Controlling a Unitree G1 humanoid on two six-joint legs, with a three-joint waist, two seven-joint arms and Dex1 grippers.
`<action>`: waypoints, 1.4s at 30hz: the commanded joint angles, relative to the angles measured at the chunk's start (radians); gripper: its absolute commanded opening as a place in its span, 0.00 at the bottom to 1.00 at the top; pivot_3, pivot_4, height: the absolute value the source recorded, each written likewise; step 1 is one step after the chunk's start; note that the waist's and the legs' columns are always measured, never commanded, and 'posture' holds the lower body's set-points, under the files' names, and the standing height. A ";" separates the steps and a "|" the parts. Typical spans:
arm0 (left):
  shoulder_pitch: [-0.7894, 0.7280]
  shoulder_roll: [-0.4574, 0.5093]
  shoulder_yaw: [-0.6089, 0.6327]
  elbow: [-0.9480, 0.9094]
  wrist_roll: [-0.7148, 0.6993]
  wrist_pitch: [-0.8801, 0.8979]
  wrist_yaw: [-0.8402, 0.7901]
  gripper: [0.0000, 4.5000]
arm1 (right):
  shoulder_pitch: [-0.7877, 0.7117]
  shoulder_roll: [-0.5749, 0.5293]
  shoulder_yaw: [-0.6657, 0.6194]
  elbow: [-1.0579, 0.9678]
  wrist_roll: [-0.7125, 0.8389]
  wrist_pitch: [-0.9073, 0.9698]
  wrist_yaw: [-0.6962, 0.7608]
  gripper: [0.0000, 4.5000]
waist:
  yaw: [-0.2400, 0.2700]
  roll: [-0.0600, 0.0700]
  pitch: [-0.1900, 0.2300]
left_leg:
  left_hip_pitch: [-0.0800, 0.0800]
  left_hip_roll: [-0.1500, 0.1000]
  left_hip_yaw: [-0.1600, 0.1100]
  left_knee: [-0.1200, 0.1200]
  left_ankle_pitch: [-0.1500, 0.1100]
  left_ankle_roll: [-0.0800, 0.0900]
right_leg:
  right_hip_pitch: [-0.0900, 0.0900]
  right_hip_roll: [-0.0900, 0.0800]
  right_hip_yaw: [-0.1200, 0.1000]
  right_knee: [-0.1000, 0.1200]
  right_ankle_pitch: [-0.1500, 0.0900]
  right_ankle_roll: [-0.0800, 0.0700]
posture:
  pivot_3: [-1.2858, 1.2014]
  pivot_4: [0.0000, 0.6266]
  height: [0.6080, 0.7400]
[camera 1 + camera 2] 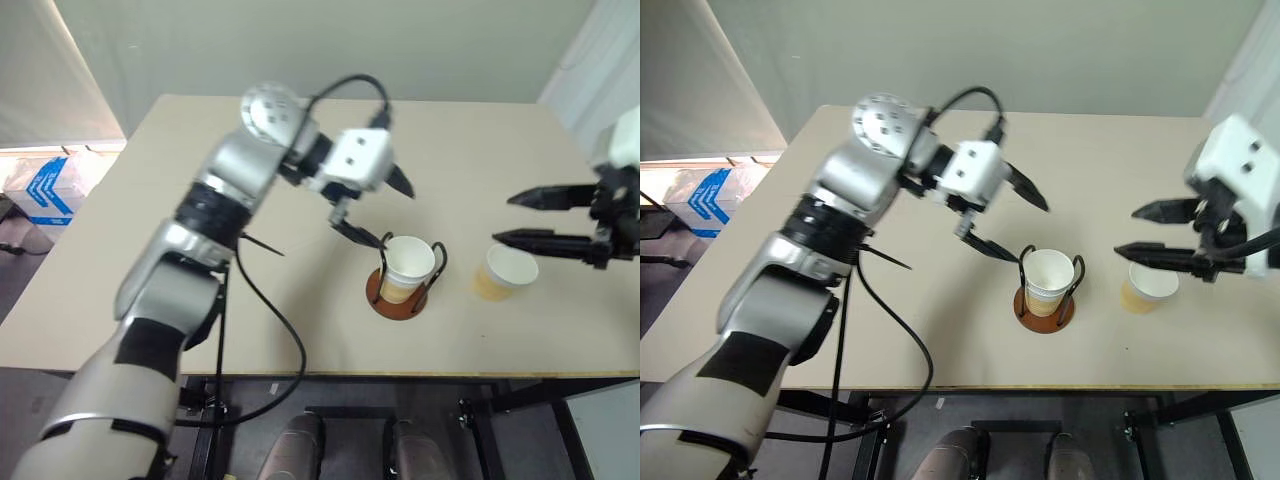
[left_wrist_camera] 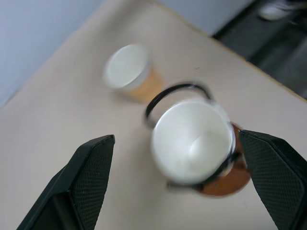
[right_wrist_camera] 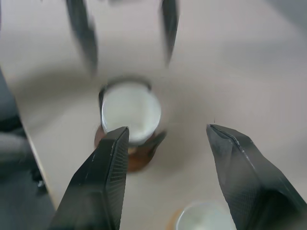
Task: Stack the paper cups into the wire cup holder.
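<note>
1. Both sets of jaws stand spread and empty: the left gripper hangs above the table just left of the holder, and the right gripper hovers over the loose cup, its fingers well apart and touching nothing.
2. Nearest the front edge of the table, about mid-width, stands the holder: a reddish-brown disc with black wire loops rising on either side.
3. A cup sits upright inside those loops, its white rim showing a little below the top of the wire. Whether it is a single cup or two nested cannot be told.
4. Just right of the holder, standing apart from it, is a second cup, upright on the bare table and not yet stacked.
5. Count: two cups visible, one holder, two grippers.
6. Farther back the tabletop is bare tan board running to the far edge.
7. Handling, as a judgement: the cups look very light and thin-walled, so a hard squeeze would likely dent or ovalise them, and a nudge could tip the loose one.
8. The rolled rim seems the stiffest part; a gentle pinch across the upper wall just under the rim should hold best, keeping the cup upright so its tapered base drops into the seated one.
</note>
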 commanded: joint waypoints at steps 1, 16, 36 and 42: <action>0.058 0.055 0.090 -0.093 -0.029 0.103 0.029 1.00 | 0.081 -0.052 0.059 0.012 -0.146 -0.105 0.035 0.80 | -0.001 0.000 0.000 | 0.000 0.000 0.000 0.000 0.000 0.000 | 0.000 0.000 0.000 0.000 0.000 0.000 | 0.52 0.24 1.00; 0.343 0.236 0.239 -0.441 -0.067 0.393 0.178 1.00 | 0.070 -0.005 0.496 0.190 -0.601 -0.444 0.183 0.99 | -0.001 0.000 0.000 | 0.004 0.000 0.000 0.001 0.003 -0.003 | 0.004 0.000 0.000 0.000 0.002 -0.003 | 0.52 0.24 1.00; 0.375 0.283 0.233 -0.510 -0.065 0.440 0.211 1.00 | -0.075 0.192 0.610 0.456 -0.880 -0.611 0.323 0.47 | -0.010 0.000 0.000 | 0.009 0.001 -0.001 -0.003 0.004 0.003 | 0.007 0.000 0.000 -0.001 0.006 -0.019 | 0.52 0.24 1.00; 0.387 0.318 0.242 -0.495 -0.093 0.447 0.154 1.00 | -0.113 0.115 0.474 0.306 -0.735 -0.509 0.453 0.01 | -0.011 0.000 0.000 | 0.008 0.001 -0.001 -0.005 0.004 0.001 | 0.005 0.001 0.000 -0.001 0.004 -0.021 | 0.52 0.24 1.00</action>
